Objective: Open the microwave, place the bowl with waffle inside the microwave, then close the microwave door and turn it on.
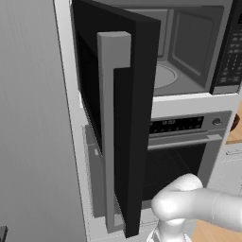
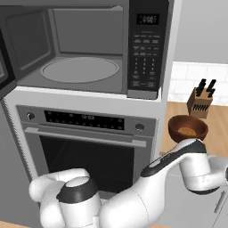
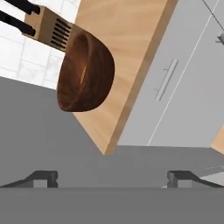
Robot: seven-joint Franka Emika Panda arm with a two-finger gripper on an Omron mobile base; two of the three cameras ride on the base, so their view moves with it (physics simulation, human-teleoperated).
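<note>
Gripper [image 3: 112, 178]: spread, holding nothing. One bowl [image 3: 85, 72] (reddish-brown, rounded, waffle inside) stands on the wooden table [image 3: 127, 57], just beside one knife block [image 3: 50, 27]. One microwave [image 2: 84, 49] beyond: door [image 1: 118, 118] swung wide, grey cavity with one round turntable [image 2: 80, 70].

One microwave [image 2: 84, 49] with one microwave door [image 1: 118, 118], one turntable [image 2: 80, 70] and one keypad strip [image 2: 144, 49]; one steel oven [image 2: 89, 142] with two knobs; one bowl with waffle [image 2: 187, 128]; one knife block [image 2: 199, 103]; one wooden counter [image 3: 127, 48]; one drawer handle [image 3: 166, 79].
</note>
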